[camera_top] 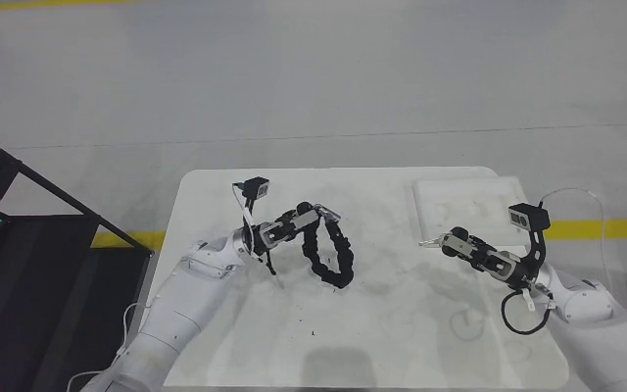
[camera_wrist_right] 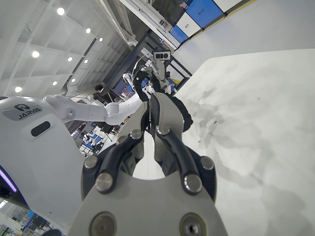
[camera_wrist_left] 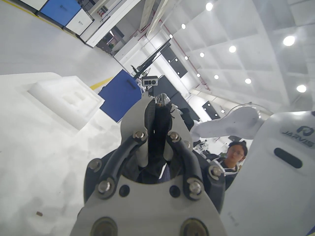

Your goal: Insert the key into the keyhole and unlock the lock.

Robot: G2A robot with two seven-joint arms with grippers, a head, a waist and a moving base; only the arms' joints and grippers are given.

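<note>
A white desk (camera_top: 392,323) with two robot arms over it, one from each side.

On the right, towards the near side, the right claw (camera_top: 446,241) points left across the desk. Its fingers (camera_wrist_right: 169,109) are pressed together, pinching a small silvery key (camera_top: 427,242) that sticks out of the tip towards the middle of the desk. The key is off the surface.

Left of centre and slightly farther back, the left claw (camera_top: 299,218) points right, facing the other arm. Its fingers (camera_wrist_left: 134,119) are closed tight on the lock (camera_top: 345,257), a chain loop in a black fabric sleeve. The lock's silvery metal end (camera_wrist_left: 162,98) pokes out just past the fingertips, aimed at the key. The rest of the black loop droops from the claw towards the near side; whether it touches the desk cannot be told.

Key and lock end are well apart, with bare desk between them.

At the far right of the desk lies a white foam tray (camera_top: 460,201) with shallow recesses, beyond the right claw.
</note>
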